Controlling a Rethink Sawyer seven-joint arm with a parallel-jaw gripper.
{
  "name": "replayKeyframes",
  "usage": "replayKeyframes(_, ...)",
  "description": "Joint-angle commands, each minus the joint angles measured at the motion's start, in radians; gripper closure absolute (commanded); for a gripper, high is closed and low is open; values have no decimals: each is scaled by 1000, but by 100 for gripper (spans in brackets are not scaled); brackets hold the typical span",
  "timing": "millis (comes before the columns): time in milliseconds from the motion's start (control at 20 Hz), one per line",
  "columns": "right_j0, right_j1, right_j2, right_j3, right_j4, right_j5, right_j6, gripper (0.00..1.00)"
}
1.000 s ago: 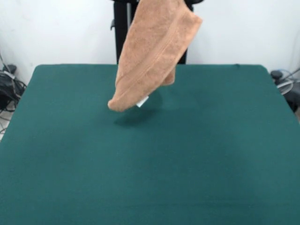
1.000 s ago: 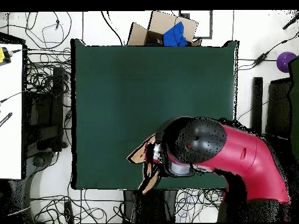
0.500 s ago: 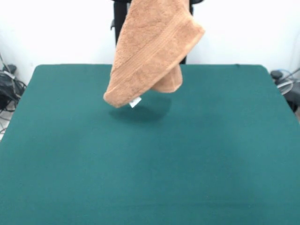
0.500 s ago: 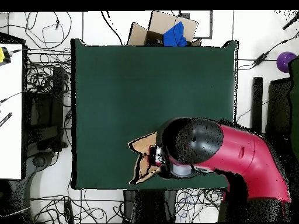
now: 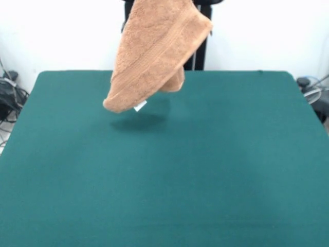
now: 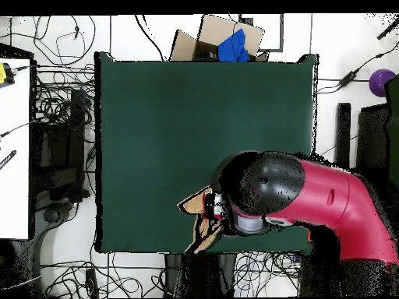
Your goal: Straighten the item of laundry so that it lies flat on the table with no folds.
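Pincer itself hidden: front view cuts it off above the top edge, overhead view has the red arm (image 6: 312, 210) covering it, so cannot tell if it is spread or pinching. Towel (image 5: 154, 54) hangs in the air over the table's (image 5: 164, 180) far part, clear of the felt, shadow just under its low corner. Top of the towel runs out of frame, so it is presumably held up there from one end. Hangs doubled, one layer over another, hem band running diagonally, white tag (image 5: 139, 106) at the lowest corner. Overhead shows only tan scraps of towel poking out beside the arm near the table's edge. Judgement: lifted high so its weight lets folds drop out before laying down. Not yet flat; task early.
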Motion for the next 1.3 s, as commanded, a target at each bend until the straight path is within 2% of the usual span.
replayKeyframes(50,-15,92,61,34,-76,-116,-128,100)
replayKeyframes(250,3,151,49,93,-109,-313,-69,100)
replayKeyframes(650,26,234,20,127,-162,-520,31,100)
replayKeyframes(800,54,262,-4,99,-186,-533,81,100)
replayKeyframes(1000,107,281,-41,31,-212,-456,130,100)
replayKeyframes(1300,160,281,-55,-29,-197,-375,167,100)
